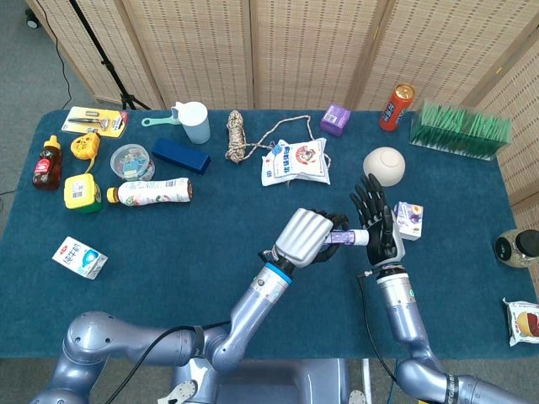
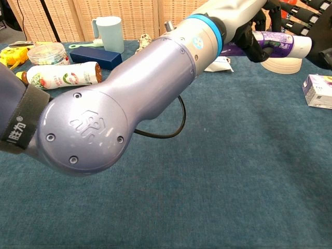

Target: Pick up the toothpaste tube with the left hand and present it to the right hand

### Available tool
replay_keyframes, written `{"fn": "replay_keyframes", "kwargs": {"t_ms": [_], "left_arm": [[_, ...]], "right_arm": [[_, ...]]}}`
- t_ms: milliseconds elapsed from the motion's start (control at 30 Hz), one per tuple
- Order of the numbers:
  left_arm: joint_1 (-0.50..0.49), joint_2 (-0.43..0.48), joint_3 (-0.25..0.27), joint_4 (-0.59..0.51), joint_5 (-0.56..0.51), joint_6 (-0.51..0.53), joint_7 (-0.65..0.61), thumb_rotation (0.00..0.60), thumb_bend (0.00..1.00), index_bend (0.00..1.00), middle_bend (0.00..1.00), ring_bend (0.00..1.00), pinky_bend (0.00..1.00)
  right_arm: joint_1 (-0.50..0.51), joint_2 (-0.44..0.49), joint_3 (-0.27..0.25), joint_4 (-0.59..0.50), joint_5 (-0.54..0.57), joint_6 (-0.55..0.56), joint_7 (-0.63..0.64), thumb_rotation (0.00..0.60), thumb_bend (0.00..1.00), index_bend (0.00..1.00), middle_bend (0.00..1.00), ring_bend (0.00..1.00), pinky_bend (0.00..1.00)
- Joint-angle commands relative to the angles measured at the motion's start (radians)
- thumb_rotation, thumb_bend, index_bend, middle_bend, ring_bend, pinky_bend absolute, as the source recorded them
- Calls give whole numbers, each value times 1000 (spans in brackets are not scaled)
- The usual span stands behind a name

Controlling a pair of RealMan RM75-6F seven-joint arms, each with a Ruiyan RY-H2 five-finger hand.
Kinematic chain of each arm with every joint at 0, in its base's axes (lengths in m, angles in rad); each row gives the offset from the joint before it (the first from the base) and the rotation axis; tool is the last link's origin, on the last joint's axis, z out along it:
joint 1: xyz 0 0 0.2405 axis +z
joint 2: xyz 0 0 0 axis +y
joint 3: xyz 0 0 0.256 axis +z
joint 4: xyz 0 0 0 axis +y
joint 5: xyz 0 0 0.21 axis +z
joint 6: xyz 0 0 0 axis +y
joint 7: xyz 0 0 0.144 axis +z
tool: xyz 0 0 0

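Toothpaste tube (image 1: 346,239), one, held by left hand (image 1: 305,238) near right hand (image 1: 377,225).

Blue-clothed table (image 1: 210,244) with scattered groceries

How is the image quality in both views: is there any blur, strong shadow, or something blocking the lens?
Head view: even lighting, sharp, faint shadows; the left hand holding the toothpaste tube and the open right hand are clear. Chest view: the left arm, close to the lens, blocks much of the frame and shows soft glare; the tube stays readable at the top.
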Motion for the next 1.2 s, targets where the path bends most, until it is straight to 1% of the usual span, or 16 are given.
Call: {"fn": "replay_keyframes", "kwargs": {"t_ms": [33, 767, 1200], "left_arm": [[1, -2, 0, 2, 4, 0, -1, 600, 568, 698, 570, 562, 587], [24, -11, 4, 11, 39, 13, -30, 600, 568, 709, 576, 572, 588], [20, -27, -13, 24, 48, 10, -39, 600, 569, 711, 579, 574, 588]], "right_arm": [[-1, 0, 2, -1, 0, -1, 7, 193, 0, 0, 0, 0, 0], [-8, 9, 18, -8, 3, -6, 52, 194, 0, 0, 0, 0, 0], [-6, 7, 18, -8, 0, -11, 62, 195, 0, 0, 0, 0, 0]]}}
